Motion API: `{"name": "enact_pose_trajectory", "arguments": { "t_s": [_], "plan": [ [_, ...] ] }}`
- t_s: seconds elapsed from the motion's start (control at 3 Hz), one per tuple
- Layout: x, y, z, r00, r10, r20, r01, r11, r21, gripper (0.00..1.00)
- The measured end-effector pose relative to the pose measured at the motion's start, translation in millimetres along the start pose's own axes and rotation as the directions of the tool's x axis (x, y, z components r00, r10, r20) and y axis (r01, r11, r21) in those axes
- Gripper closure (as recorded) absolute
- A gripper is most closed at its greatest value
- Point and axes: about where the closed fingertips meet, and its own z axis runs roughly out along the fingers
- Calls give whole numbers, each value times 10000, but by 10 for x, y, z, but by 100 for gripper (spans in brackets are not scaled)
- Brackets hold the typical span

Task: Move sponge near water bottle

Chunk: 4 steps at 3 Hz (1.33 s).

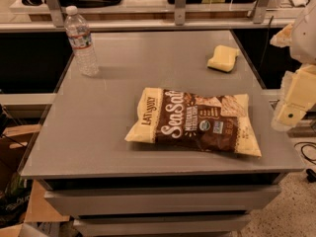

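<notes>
The sponge, a small pale yellow block with wavy sides, lies at the far right of the grey table. The water bottle, clear with a white cap and a white-and-red label, stands upright at the far left corner. The gripper, yellowish, hangs at the right edge of the view, off the table's right side, in front of and to the right of the sponge. It holds nothing that I can see.
A brown and cream chip bag lies flat in the middle front of the table, between the gripper and the bottle. A shelf with metal posts runs behind the table. Cardboard boxes sit on the floor at the left.
</notes>
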Motion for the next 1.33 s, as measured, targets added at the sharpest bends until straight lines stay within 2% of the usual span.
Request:
{"name": "enact_pose_trajectory", "arguments": {
  "t_s": [0.33, 0.67, 1.0, 1.33],
  "plan": [
    [0, 0, 0, 10000, 0, 1, 0, 10000, 2, 0],
    [-37, -36, 7, 9979, -647, -26, 647, 9978, 116, 0],
    [-133, -207, 99, 9741, -2247, -267, 2248, 9744, 3, 0],
    [-299, -534, 281, 9041, -4215, -697, 4202, 9068, -335, 0]
  ]
}}
